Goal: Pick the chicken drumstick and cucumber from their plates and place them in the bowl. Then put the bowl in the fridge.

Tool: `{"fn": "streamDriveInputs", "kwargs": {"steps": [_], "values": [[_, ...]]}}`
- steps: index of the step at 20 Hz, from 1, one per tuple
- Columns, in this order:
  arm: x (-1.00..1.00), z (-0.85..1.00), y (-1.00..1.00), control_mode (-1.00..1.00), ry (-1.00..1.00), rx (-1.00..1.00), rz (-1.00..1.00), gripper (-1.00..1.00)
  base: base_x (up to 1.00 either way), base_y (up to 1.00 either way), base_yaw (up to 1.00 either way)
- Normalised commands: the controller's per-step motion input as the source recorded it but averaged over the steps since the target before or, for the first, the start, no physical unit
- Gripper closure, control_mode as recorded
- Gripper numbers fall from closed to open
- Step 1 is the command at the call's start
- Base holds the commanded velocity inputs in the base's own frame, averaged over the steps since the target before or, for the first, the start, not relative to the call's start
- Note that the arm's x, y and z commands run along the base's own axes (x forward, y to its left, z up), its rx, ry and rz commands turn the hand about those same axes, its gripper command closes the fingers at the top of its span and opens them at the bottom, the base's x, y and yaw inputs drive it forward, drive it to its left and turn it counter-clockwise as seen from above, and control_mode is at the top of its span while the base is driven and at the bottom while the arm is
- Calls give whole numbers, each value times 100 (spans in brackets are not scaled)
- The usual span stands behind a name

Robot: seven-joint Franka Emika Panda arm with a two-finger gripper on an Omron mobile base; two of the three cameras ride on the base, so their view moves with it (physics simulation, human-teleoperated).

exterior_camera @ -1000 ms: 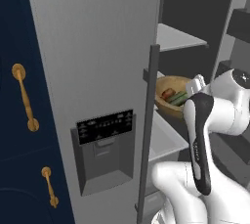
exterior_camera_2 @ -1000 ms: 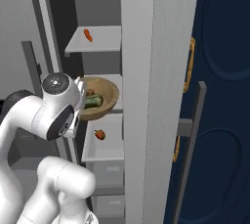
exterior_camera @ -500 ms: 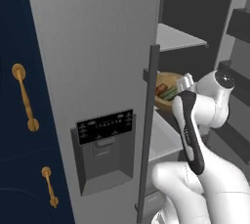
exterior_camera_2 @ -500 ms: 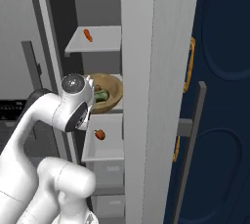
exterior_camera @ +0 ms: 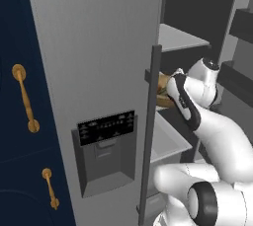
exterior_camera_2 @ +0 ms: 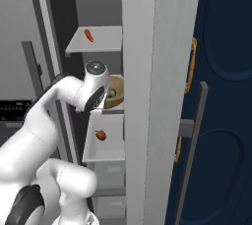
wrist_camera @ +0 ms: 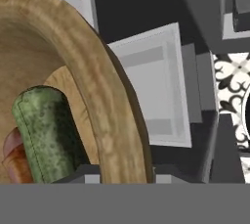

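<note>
The light-brown wooden bowl [wrist_camera: 100, 83] sits low over the middle shelf inside the open fridge [exterior_camera: 99, 47]; whether it rests on the shelf I cannot tell. In it lie the dark green cucumber [wrist_camera: 44, 130] and, under that, the reddish-brown chicken drumstick [wrist_camera: 13, 157]. My gripper [wrist_camera: 122, 175] is shut on the bowl's near rim, one fingertip on each side of the wall. From the right base view the bowl [exterior_camera_2: 116, 91] peeks out between my wrist and the fridge door [exterior_camera_2: 147, 71]. In the left base view the bowl [exterior_camera: 162, 94] is mostly hidden behind my gripper and wrist. The plates are out of view.
A small orange-red item [exterior_camera_2: 88, 35] lies on the upper shelf and another [exterior_camera_2: 100, 135] on the lower white drawer tray. Navy cabinets with brass handles [exterior_camera: 24, 99] flank the fridge. The open door's bar handle [exterior_camera: 150, 131] stands close to my forearm.
My arm has reached deeper into the fridge, carrying the bowl farther in over the middle shelf and partly behind the door edge.
</note>
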Motion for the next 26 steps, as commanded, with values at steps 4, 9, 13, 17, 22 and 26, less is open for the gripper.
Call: {"fn": "streamDriveInputs", "kwargs": {"steps": [4,9,13,17,22,26], "values": [[55,-47,-14,-100,3,0,7,100,0,0,0],[32,-45,-1,-100,-8,0,2,100,0,0,0],[41,-48,2,-100,5,0,0,100,0,0,0],[49,-14,0,-100,12,0,0,100,0,0,0],[30,-15,1,-100,0,0,0,-100,0,0,0],[-28,12,10,-100,-8,0,0,-100,0,0,0]]}}
